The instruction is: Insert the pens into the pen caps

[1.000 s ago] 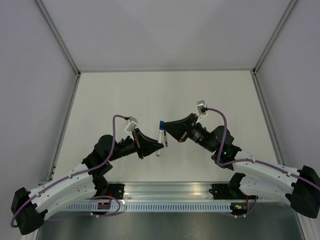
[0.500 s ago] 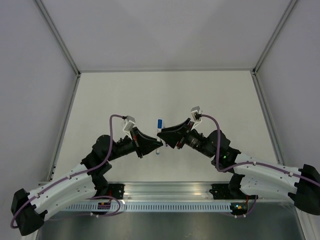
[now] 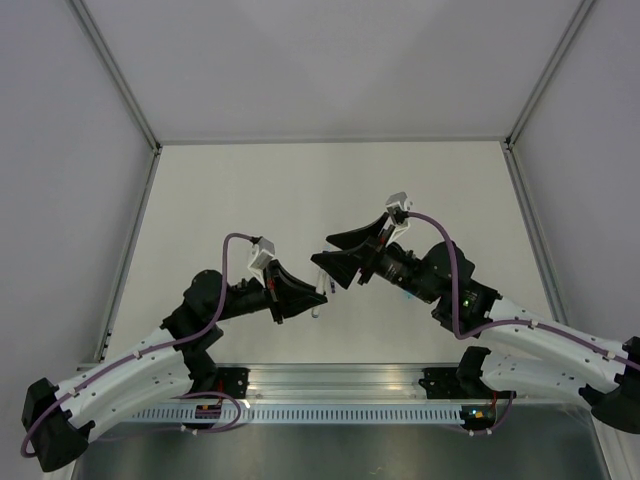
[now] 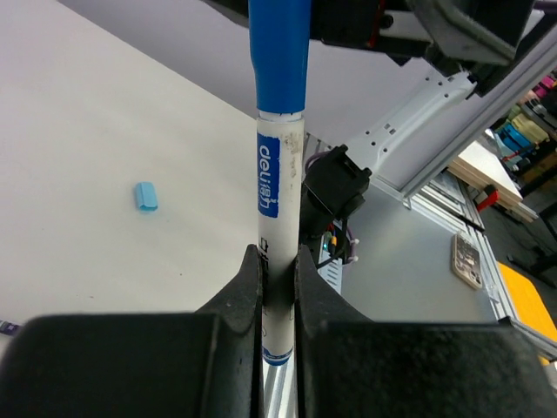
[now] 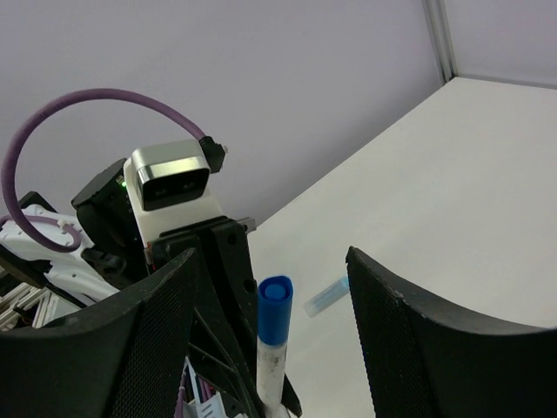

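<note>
White table and pale grey walls fill your overhead view, and the two grippers meet near the table's middle. Your left gripper is clamped on the white pen, of which only a sliver shows. Your right gripper hangs just above it with its jaws spread wide. A second ago those jaws were pinched shut at the pen's far end. Half a second ago the blue-capped end stood clear of them, and now the right gripper overhangs it. The left gripper has barely shifted. From your left wrist, the pen stands straight up between the two closed fingers. Its barrel carries a blue label, and the dark blue cap is seated on its top end. The light blue cap lies on the table to the left, well apart from the pen. From your right wrist, the two fingers stand far apart with the capped pen rising between them, touching neither. The left wrist camera sits behind the pen, and a pale, blue-ended stick lies on the table just beyond.
</note>
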Available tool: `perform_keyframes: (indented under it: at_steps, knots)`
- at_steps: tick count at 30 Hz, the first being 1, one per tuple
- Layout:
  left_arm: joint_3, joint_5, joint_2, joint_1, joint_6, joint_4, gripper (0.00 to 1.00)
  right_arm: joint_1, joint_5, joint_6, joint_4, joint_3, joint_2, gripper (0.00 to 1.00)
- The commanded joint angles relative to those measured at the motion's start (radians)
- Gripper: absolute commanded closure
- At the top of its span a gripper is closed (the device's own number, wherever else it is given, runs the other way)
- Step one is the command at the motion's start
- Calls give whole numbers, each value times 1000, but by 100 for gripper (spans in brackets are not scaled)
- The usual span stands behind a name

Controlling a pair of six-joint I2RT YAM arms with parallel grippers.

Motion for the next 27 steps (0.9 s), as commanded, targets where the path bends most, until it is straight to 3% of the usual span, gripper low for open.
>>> perform_keyframes:
  at_steps: [1, 13, 27]
  knots:
    - [-7, 94, -17, 1, 45, 66, 98, 4, 4, -40, -71, 85, 18, 26]
    - [-24, 153, -9, 3, 39, 103, 98, 4, -96, -55, -110, 191, 109, 29]
    - [-31, 133, -23, 3, 40, 94, 98, 5, -159, -1, -21, 142, 141, 42]
